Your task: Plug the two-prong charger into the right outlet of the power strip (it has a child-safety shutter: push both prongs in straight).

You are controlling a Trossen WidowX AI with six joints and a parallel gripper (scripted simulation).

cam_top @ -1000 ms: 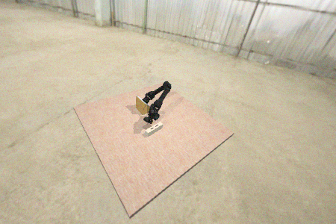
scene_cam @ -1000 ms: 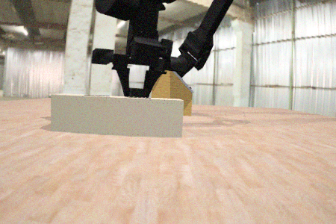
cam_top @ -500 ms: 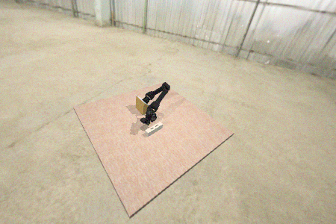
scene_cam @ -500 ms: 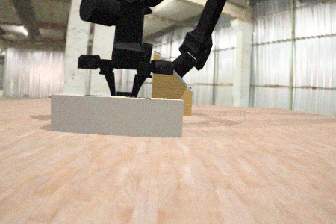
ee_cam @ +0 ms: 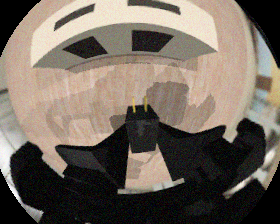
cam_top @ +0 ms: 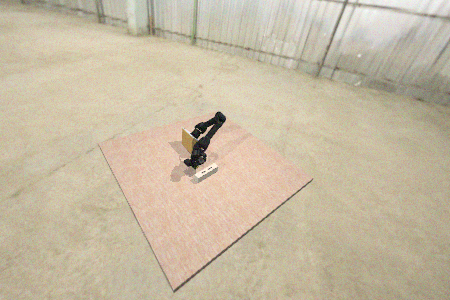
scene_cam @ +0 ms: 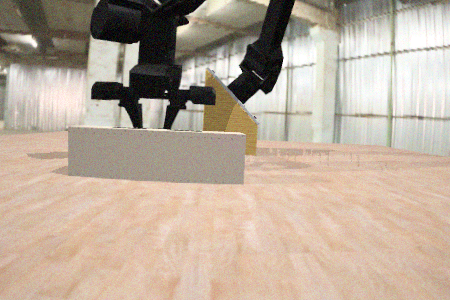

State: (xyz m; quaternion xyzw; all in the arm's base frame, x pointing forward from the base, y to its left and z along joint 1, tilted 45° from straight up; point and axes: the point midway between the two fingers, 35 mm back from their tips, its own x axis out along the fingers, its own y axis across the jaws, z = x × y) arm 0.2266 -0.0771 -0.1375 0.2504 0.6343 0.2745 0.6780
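Observation:
The white power strip (cam_top: 206, 172) (scene_cam: 156, 154) (ee_cam: 124, 19) lies on the pink wooden board (cam_top: 200, 222). Its dark slots show in the wrist view. My gripper (cam_top: 192, 162) (scene_cam: 152, 124) (ee_cam: 140, 123) is shut on the dark two-prong charger (ee_cam: 141, 129), whose two yellow prongs (ee_cam: 140, 106) point down at the board just short of the strip. The gripper hangs low beside the strip's long side, on the side away from the exterior camera, not over an outlet. In the exterior view the fingertips dip behind the strip's top edge and the charger is hidden.
A yellow wedge-shaped block (cam_top: 188, 140) (scene_cam: 225, 112) stands on the board just behind the strip, close to the arm's base. Concrete floor surrounds the board, with corrugated metal walls far off.

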